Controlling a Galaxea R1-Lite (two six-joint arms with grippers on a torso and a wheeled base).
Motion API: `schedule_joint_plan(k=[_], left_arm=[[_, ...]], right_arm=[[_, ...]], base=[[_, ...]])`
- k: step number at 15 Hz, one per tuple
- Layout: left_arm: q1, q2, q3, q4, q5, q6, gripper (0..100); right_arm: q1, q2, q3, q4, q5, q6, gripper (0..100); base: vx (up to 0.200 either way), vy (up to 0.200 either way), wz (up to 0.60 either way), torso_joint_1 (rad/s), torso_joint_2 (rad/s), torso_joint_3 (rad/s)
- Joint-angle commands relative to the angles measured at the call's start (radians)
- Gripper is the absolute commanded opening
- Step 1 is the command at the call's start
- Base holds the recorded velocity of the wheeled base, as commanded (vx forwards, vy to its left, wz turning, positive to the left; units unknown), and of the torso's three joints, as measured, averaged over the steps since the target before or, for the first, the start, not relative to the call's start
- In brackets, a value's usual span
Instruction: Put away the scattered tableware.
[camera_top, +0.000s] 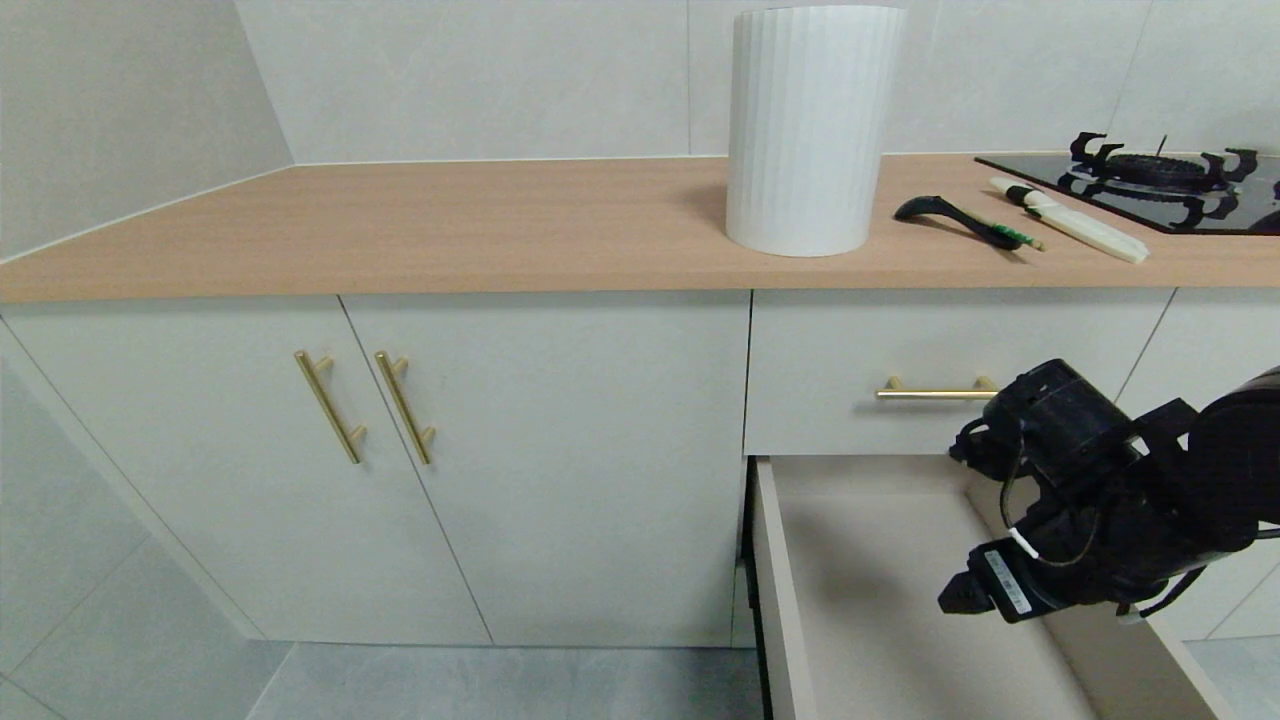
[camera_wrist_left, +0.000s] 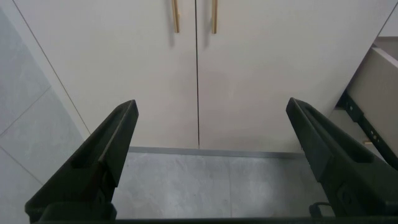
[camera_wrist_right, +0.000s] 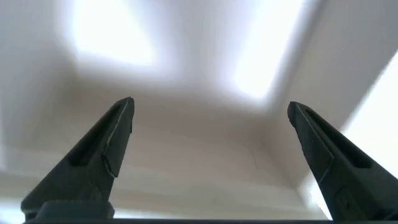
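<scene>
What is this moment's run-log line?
drawer: open | right end effector: open, above drawer | left end effector: open | black utensil, white utensil: on counter

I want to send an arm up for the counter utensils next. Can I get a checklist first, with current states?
1. Drawer open to receive items: ok.
2. Right gripper open, nothing held: ok.
3. Left gripper open, nothing held: ok.
4. Black utensil and white utensil lie apart on the countertop: ok.
5. Free path from the drawer up past the countertop edge: cannot tell.
</scene>
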Motion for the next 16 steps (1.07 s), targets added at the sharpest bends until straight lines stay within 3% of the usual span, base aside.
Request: schedule_joint_plan(k=[1,5,12,16], left_arm=[[0.0,0.001,0.0,0.0,0.0,0.0,100],[0.0,0.001,0.0,0.0,0.0,0.0,100],[0.0,0.001,0.0,0.0,0.001,0.0,100],[0.0,0.001,0.0,0.0,0.0,0.0,100]], right_arm=[[-0.04,-0.002,-0.025,-0.026,0.0,0.011,100],[-0.054,-0.029,-0.014,-0.143,-0.005,0.014,100],[-0.053,-0.04,-0.016,-0.143,-0.009,0.012,100],[-0.053,-0.039,-0.014,-0.143,-0.009,0.012,100]], base=[[0.0,0.0,0.0,0.0,0.0,0.0],[0.0,0.0,0.0,0.0,0.0,0.0],[0.0,0.0,0.0,0.0,0.0,0.0],[0.0,0.0,0.0,0.071,-0.22,-0.245]])
